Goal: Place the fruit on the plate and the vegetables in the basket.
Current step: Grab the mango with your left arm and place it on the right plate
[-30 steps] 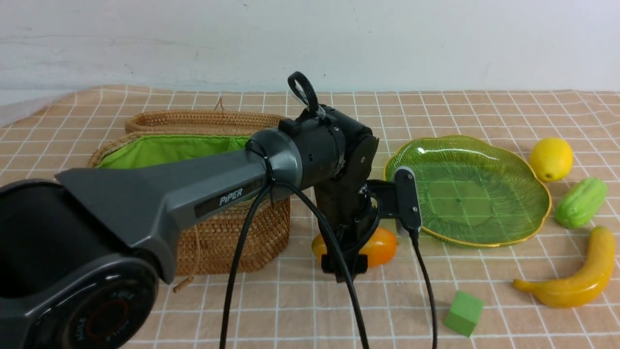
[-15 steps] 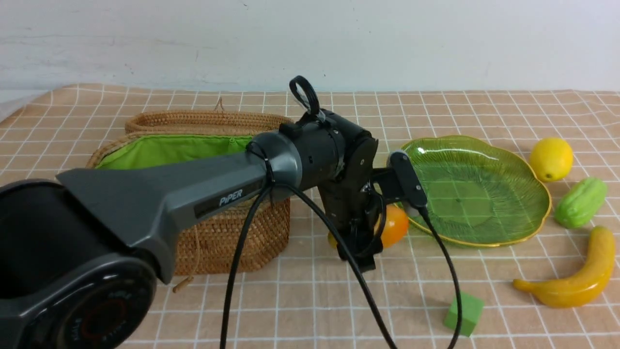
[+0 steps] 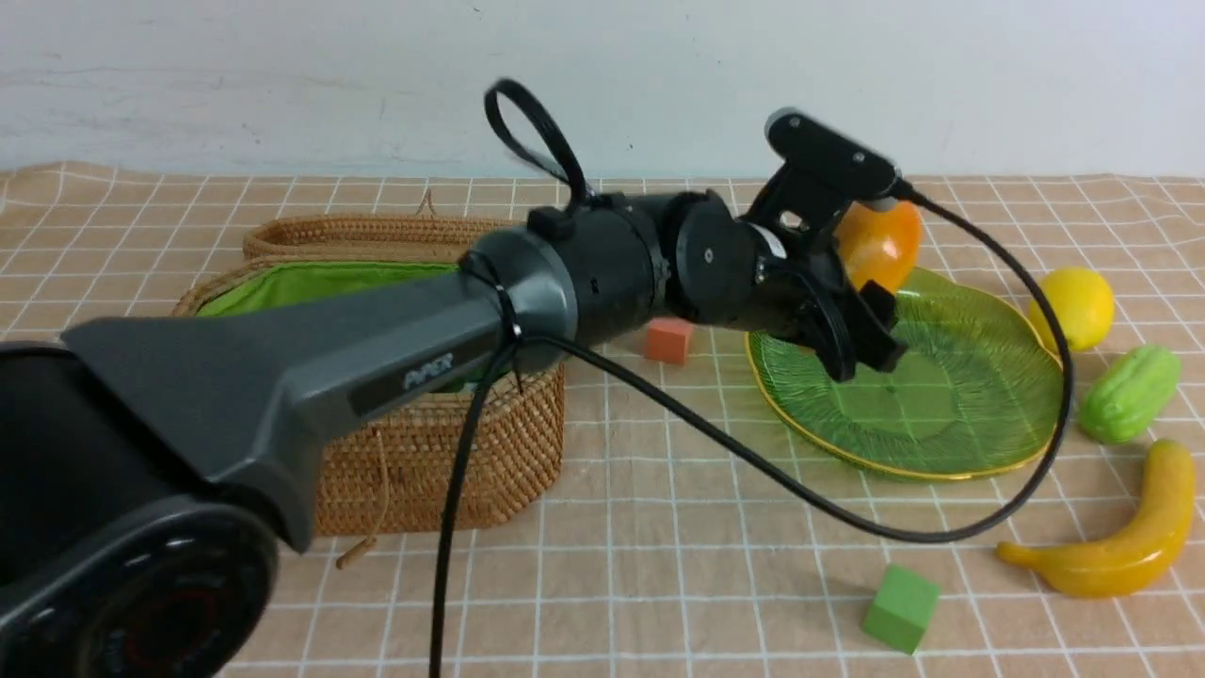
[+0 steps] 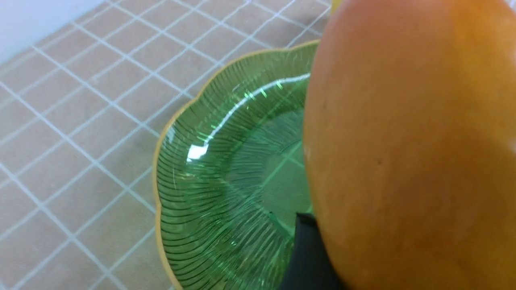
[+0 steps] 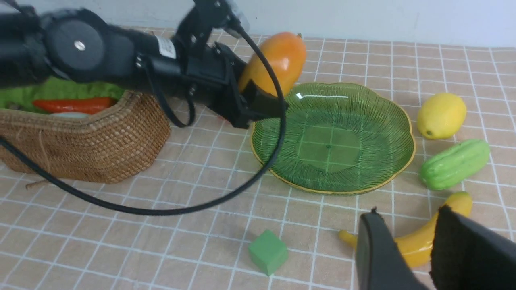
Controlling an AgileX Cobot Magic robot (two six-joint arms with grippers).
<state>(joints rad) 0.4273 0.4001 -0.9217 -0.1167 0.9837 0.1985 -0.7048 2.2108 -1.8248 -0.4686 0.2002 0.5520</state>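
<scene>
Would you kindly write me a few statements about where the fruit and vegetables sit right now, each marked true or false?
1. The left gripper holds the mango in the air over the plate. True.
2. The lemon lies on the plate. False: it lies on the cloth beside the plate, which has nothing on it.
3. A carrot lies inside the basket. True.
4. The green gourd is in the basket. False: it lies on the cloth, between the lemon and the banana.
5. The right gripper grips the banana. False: its jaws are open and empty, and the banana lies on the cloth.
</scene>
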